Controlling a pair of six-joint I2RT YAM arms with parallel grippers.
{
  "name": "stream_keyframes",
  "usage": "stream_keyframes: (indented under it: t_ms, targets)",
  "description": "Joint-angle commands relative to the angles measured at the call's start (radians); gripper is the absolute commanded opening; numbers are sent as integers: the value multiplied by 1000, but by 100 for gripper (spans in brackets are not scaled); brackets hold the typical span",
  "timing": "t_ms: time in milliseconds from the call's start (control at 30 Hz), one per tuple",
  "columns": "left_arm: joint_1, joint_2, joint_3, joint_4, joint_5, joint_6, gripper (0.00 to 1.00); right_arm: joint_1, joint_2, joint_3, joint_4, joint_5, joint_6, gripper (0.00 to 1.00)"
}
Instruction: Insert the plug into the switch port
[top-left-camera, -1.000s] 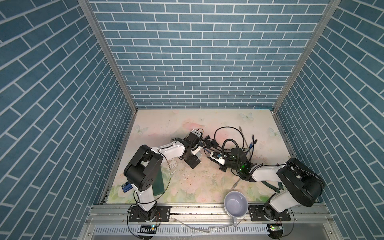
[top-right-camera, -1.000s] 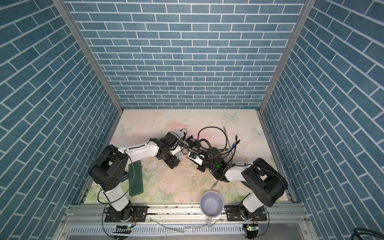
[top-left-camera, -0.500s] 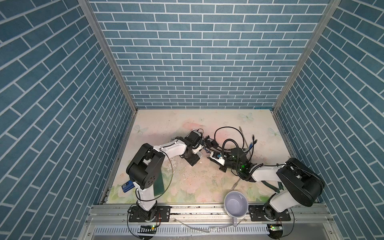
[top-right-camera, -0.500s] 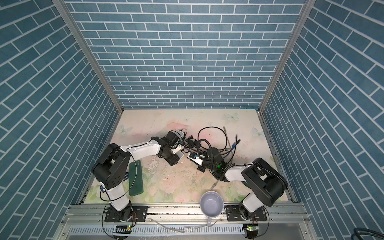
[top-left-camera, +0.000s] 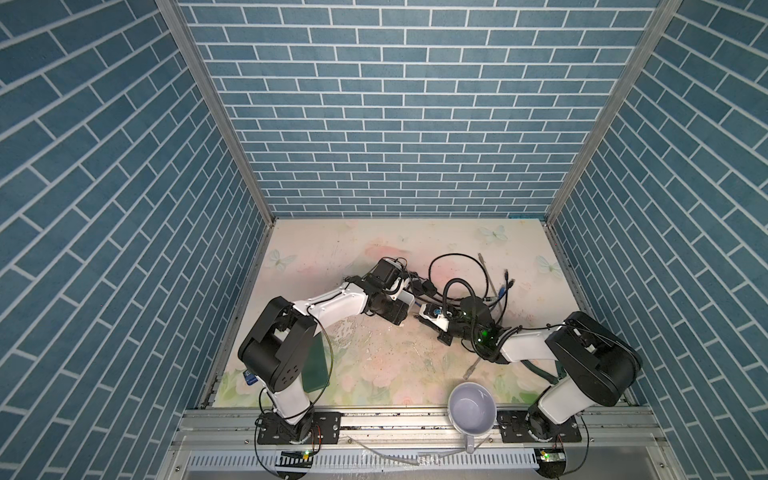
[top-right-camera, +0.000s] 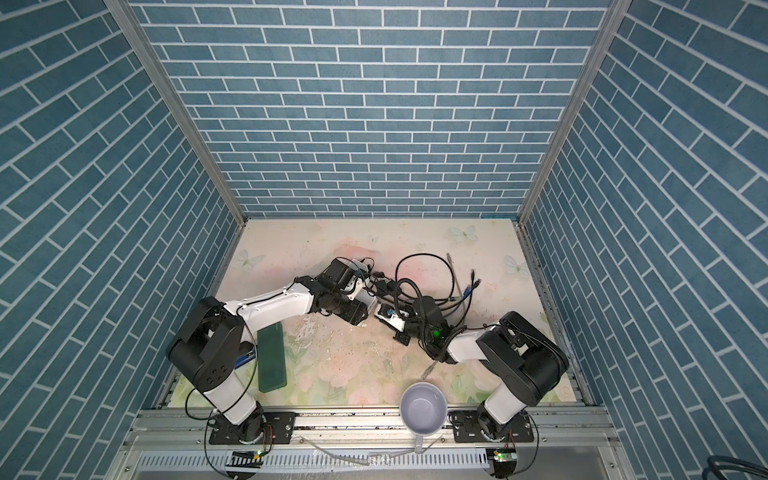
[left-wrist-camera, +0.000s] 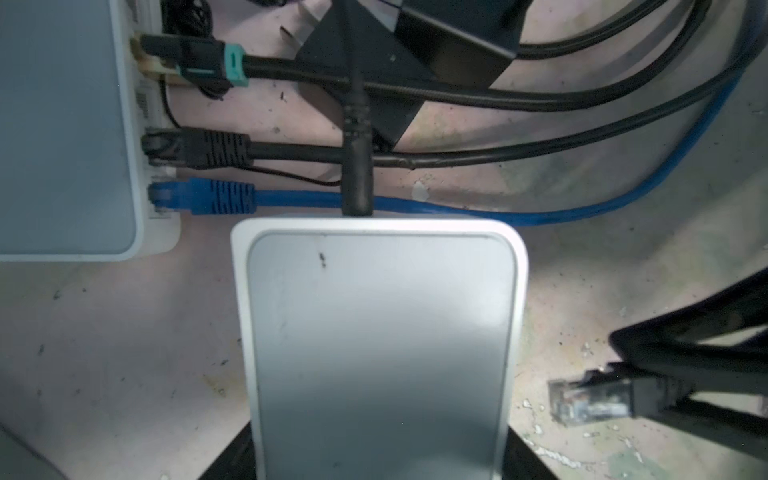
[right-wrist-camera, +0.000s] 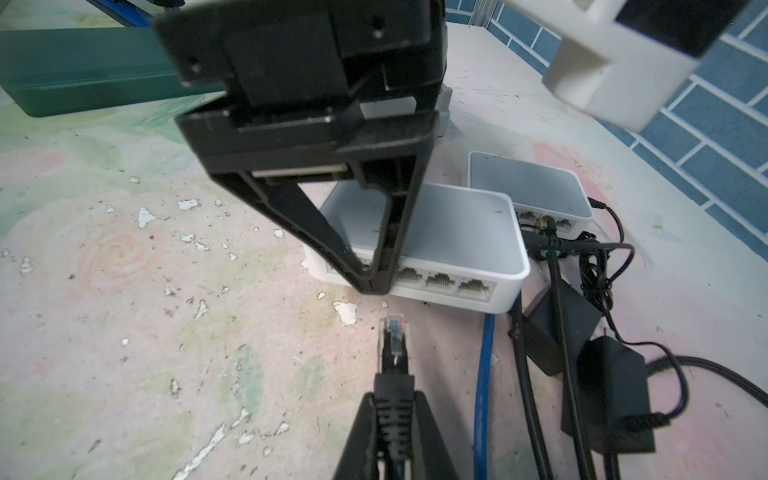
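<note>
A white switch (left-wrist-camera: 380, 340) with a grey top is held up off the table, and my left gripper (left-wrist-camera: 380, 457) is shut on it, one black finger on each long side. In the right wrist view its row of open ports (right-wrist-camera: 440, 281) faces me, and a left finger (right-wrist-camera: 374, 266) covers the ports at one end. My right gripper (right-wrist-camera: 394, 399) is shut on the black plug (right-wrist-camera: 395, 332), whose clear tip points at the port row from a short gap away. In both top views the grippers (top-left-camera: 399, 311) (top-right-camera: 384, 311) meet mid-table.
A second switch (left-wrist-camera: 62, 124) (right-wrist-camera: 528, 187) lies beside the first, with black and blue cables plugged in. Black power adapters (right-wrist-camera: 606, 395), a blue cable (right-wrist-camera: 484, 374) and loose cables (top-left-camera: 490, 286) crowd the right. A green box (top-right-camera: 272, 357) lies left, a mug (top-left-camera: 471, 409) at the front edge.
My left gripper's jaws have narrowed onto the switch and the left arm has shifted slightly. The right arm with the plug has stayed put.
</note>
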Motion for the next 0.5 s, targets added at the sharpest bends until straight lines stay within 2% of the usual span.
stream_keyframes:
  t_ms: [0, 467]
  targets:
    - [-24, -18, -21, 37, 25, -32, 54, 1, 21, 30, 42, -3, 27, 0]
    - [-44, -49, -42, 38, 30, -21, 55, 0, 46, 52, 62, 48, 29, 0]
